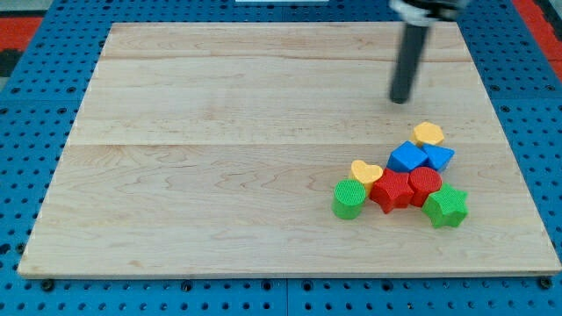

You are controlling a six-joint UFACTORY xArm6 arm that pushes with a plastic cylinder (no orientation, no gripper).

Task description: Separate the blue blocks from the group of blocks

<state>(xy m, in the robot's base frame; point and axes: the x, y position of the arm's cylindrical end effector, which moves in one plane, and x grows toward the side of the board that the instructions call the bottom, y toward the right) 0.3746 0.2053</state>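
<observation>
The blocks lie clustered at the view's lower right of the wooden board (219, 132). Two blue blocks touch each other: a blue cube-like block (407, 157) and a blue triangular block (438, 157) on its right. A yellow block (428, 133) sits just above them. A yellow heart (365, 171) lies to the lower left. Below are a red star (392, 190), a red round block (425, 183), a green cylinder (349, 198) and a green star (447, 206). My tip (400, 99) is above the cluster, apart from it, up and left of the yellow block.
The board rests on a blue perforated table (35, 105). The cluster lies near the board's right edge and bottom edge.
</observation>
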